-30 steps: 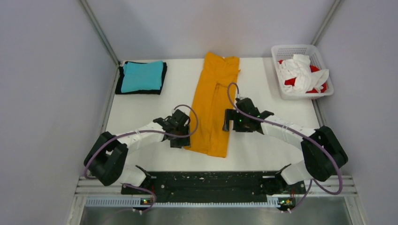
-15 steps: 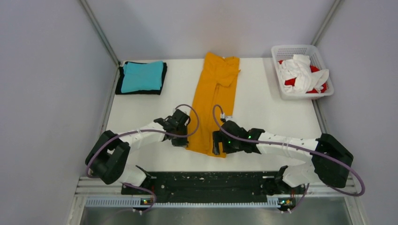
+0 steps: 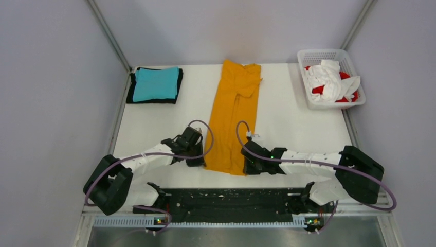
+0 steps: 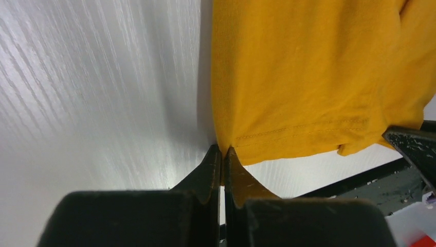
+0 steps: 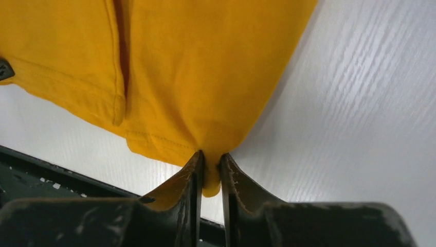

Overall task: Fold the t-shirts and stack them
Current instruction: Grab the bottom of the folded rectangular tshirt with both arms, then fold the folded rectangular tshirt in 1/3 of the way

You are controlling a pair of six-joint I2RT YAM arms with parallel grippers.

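A white, wood-grained counter (image 3: 293, 110) sits boxed in by plain grey walls (image 3: 51, 77). The orange-yellow t-shirt (image 3: 234, 118) lies as a long strip down the middle, from far edge toward near edge. The left fingers (image 4: 210, 165) are pressed together on its near left hem corner — the right fingers (image 5: 191, 172), a sliver apart, pinch the near right corner. A folded teal t-shirt (image 3: 155, 84) tops a black t-shirt (image 3: 154, 101) at the far left corner.

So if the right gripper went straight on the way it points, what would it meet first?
The orange-yellow t-shirt: the right gripper pinches its near hem corner, so going on would probably just push into that cloth lying on the table. Depth beyond is unclear.
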